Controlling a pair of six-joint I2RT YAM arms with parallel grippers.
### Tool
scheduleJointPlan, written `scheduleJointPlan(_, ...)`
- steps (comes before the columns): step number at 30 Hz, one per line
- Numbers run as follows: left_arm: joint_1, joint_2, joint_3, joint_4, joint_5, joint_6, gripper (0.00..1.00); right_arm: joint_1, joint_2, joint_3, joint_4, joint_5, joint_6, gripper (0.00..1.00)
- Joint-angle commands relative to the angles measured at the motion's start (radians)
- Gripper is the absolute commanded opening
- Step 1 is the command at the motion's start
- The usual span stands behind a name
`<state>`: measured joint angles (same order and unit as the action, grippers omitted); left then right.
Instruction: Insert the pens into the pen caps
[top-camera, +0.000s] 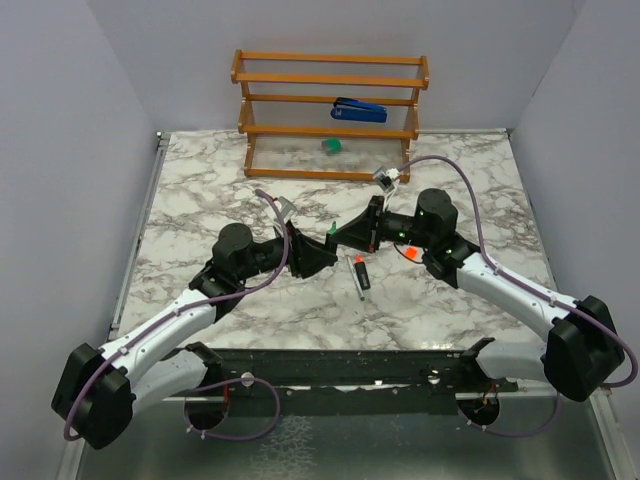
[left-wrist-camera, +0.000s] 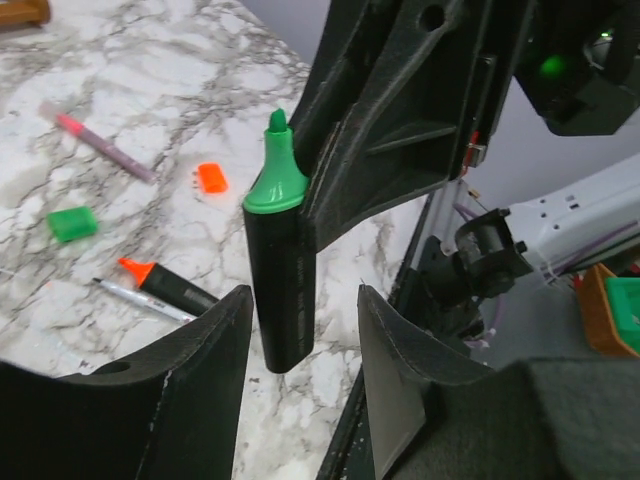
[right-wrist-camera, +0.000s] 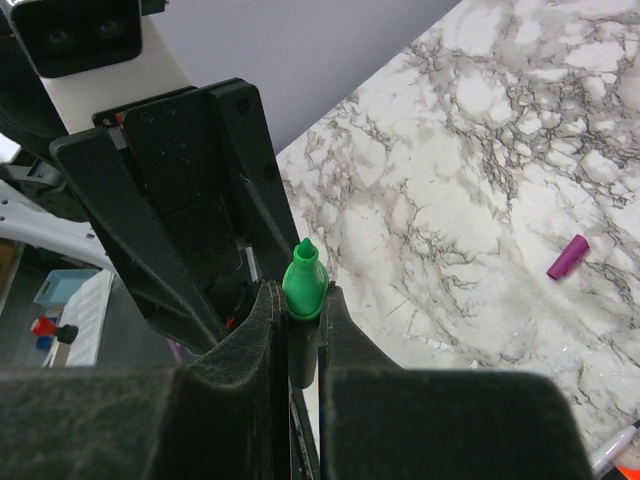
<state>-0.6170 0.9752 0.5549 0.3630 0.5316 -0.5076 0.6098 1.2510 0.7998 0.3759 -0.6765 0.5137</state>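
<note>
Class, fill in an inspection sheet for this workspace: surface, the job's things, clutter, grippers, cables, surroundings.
Surface: marble-patterned table.
Job's things: green-tipped marker upright in mid-air; orange-tipped marker and grey pen lying side by side; pink pen, orange cap, green cap and purple cap loose on the table.
Clutter: blue stapler and green block in the wooden rack.
Grippers: right gripper shut on the green-tipped marker; left gripper open, fingers either side of its base.
Cables: purple cables loop along both arms.
Surroundings: plain grey walls.

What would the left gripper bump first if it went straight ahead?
The left gripper would probably meet the green-tipped marker first; it hangs between the open fingers, held by the right gripper behind.
</note>
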Motion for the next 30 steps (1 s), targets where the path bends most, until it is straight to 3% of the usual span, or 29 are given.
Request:
scheduleJointPlan(1,0.003,0.032,-0.004,0.091,0.131,-0.048,0.45,0.007,0.004,0.026,0.048,-0.063,0.006,0.01)
scheduleJointPlan(8,0.003,0.063,-0.007,0.093,0.159,-0.055,0.39,0.008,0.005,0.036,0.050,-0.071,0.006,0.00)
scheduleJointPlan(12,0.003,0.064,-0.012,0.094,0.158,-0.052,0.25,0.007,0.008,0.042,0.050,-0.074,0.005,0.01)
scheduleJointPlan(15,0.003,0.064,-0.012,0.094,0.155,-0.049,0.00,0.007,0.013,0.048,0.048,-0.077,0.004,0.01)
scheduleJointPlan(19,0.004,0.060,-0.018,0.096,0.143,-0.046,0.00,0.007,0.017,0.057,0.025,-0.063,-0.003,0.00)
scheduleJointPlan(20,0.005,0.058,-0.021,0.096,0.140,-0.044,0.00,0.008,0.020,0.063,0.005,-0.053,-0.008,0.06)
scheduleJointPlan(23,0.008,0.054,-0.032,0.095,0.122,-0.043,0.00,0.007,0.031,0.098,-0.131,0.061,-0.053,0.47)
scheduleJointPlan(26,0.015,0.055,-0.048,0.086,0.088,-0.042,0.00,0.008,0.034,0.123,-0.256,0.235,-0.083,0.71)
scheduleJointPlan(30,0.027,0.043,-0.056,0.000,-0.029,-0.017,0.00,0.007,-0.017,0.135,-0.336,0.516,-0.058,0.84)
